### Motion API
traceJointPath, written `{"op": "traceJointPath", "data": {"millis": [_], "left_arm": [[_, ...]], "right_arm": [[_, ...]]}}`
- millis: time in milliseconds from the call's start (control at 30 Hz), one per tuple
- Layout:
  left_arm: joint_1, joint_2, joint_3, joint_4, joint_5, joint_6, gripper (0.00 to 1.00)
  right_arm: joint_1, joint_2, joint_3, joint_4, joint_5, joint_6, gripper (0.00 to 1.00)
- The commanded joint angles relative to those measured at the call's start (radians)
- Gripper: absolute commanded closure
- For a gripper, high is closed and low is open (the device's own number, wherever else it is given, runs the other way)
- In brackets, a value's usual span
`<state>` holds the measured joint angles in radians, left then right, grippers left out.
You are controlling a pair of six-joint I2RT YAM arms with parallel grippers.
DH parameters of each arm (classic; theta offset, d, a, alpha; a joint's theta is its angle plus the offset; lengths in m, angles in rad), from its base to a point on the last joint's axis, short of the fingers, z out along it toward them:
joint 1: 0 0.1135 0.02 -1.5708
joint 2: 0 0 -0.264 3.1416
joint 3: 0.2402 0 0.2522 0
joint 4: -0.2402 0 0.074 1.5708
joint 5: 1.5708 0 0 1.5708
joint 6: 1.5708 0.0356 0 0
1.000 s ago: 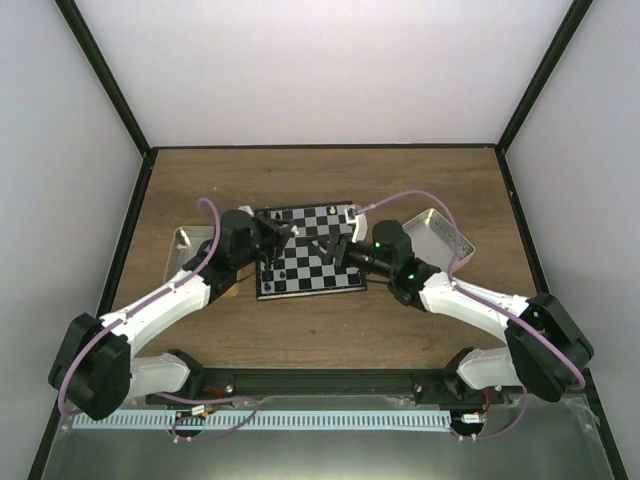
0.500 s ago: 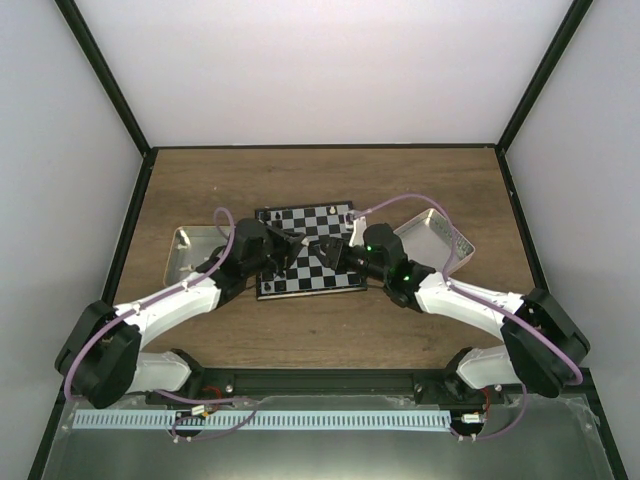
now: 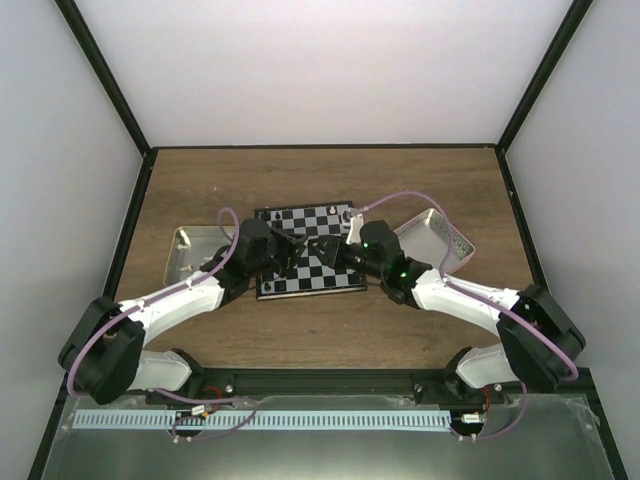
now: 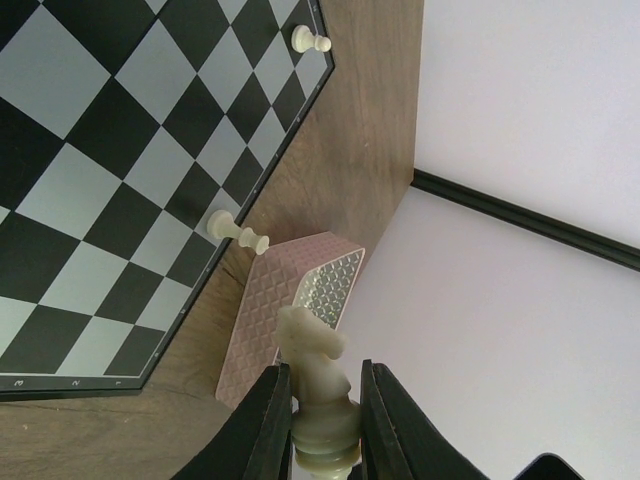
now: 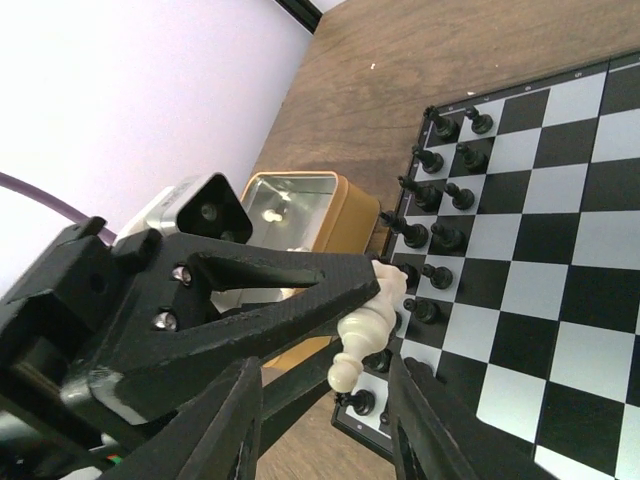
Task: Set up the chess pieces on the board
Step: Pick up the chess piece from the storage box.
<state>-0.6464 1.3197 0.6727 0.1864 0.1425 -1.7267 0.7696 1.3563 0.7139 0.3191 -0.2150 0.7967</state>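
Gripping cream knight (image 4: 315, 350) over board (image 4: 100, 150), left gripper (image 4: 322, 378) clamped on it; right gripper (image 5: 325, 372) open, fingers straddling knight.

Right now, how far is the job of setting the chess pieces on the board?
Done: black pieces stand in two rows along one edge of the board, and two cream pieces stand at another edge. In hand: the left gripper holds a cream knight inside the open right gripper. Left: the other cream pieces.
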Motion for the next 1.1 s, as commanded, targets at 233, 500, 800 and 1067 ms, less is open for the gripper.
{"op": "traceJointPath", "data": {"millis": [233,500,800,1067], "left_arm": [[-0.007,0.017,0.019,0.022,0.002,-0.031,0.84],[-0.007,0.020,0.020,0.024,0.006,-0.031,0.83],[-0.007,0.017,0.018,0.024,0.011,-0.033,0.83],[-0.007,0.008,0.003,0.015,0.013,-0.023,0.70]], "right_arm": [[0.008,0.049,0.051,0.005,-0.026,-0.024,0.75],[0.010,0.071,0.064,0.012,-0.038,-0.019,0.80],[0.010,0.086,0.073,0.012,-0.041,-0.009,0.92],[0.010,0.074,0.060,0.014,-0.007,0.008,0.99]]}}
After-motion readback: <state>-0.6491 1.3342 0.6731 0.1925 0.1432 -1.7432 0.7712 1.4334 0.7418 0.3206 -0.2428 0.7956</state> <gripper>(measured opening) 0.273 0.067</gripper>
